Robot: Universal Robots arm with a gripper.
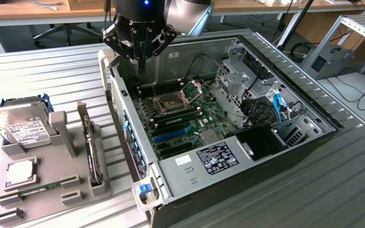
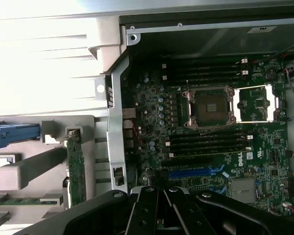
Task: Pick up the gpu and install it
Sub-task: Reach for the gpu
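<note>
The gpu [image 1: 92, 153] stands on its edge in a slot of the grey holder [image 1: 49, 204] on the exterior view's left, its green board showing in the wrist view [image 2: 76, 172]. My gripper [image 1: 142, 67] hangs over the far left corner of the open computer case [image 1: 189, 164], well apart from the gpu. Its black fingers [image 2: 148, 210] are shut together with nothing between them. Below them lies the green motherboard [image 2: 225, 161] with its blue slot [image 2: 196, 172] and open processor socket [image 2: 209, 106].
The holder also carries a silver hard drive [image 1: 21, 127], a processor chip [image 1: 20, 173] and a narrow RAM stick [image 1: 40, 190]. Drive cages and cables [image 1: 258, 99] fill the case's right side. Everything rests on a slatted metal table [image 1: 43, 71].
</note>
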